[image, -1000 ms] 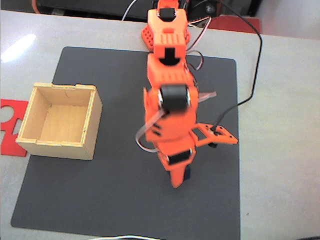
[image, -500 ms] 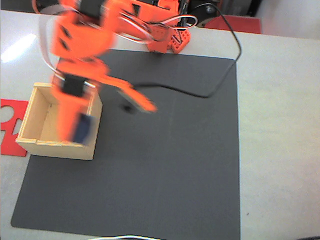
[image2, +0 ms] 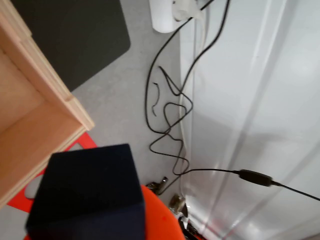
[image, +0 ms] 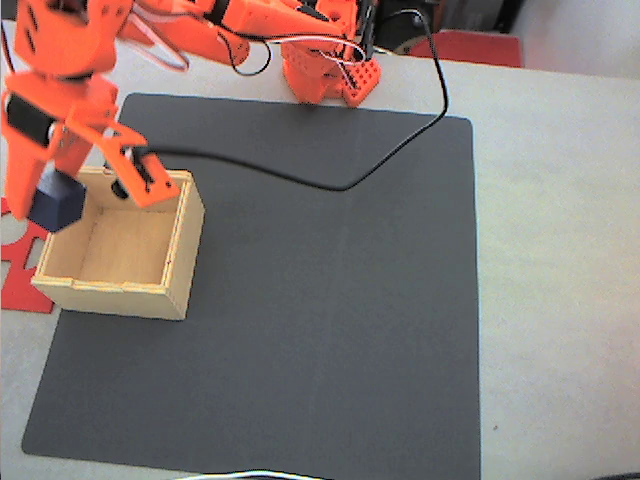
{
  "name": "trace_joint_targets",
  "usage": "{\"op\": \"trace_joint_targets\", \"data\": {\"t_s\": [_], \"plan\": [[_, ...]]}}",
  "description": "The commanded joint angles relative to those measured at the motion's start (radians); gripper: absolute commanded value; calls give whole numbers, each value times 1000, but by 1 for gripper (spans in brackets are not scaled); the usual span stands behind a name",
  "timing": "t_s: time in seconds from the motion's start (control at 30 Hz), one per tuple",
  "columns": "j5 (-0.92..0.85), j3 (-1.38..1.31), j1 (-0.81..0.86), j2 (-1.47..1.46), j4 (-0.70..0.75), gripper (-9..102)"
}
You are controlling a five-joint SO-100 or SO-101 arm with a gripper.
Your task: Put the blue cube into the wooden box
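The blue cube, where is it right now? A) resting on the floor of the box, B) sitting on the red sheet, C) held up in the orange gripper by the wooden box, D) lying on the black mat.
C: in the fixed view the blue cube sits clamped in the gripper above the left edge of the wooden box, not yet resting on the box floor.

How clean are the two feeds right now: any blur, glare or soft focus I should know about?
Fixed view: mostly sharp, slight motion smear on the gripper and cube; no glare patch shows on the table at upper left. Wrist view: the blue cube sits close to the lens and looks soft and nearly featureless; the pale surface at right is bright with streaky reflections.
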Motion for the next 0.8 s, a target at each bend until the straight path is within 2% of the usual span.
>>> {"op": "trace_joint_targets", "data": {"t_s": [0.0,0.57,0.77], "plan": [[14,0,21,-49,6,0],[52,-8,31,-313,3,1],[57,-9,26,-344,-2,12]]}}
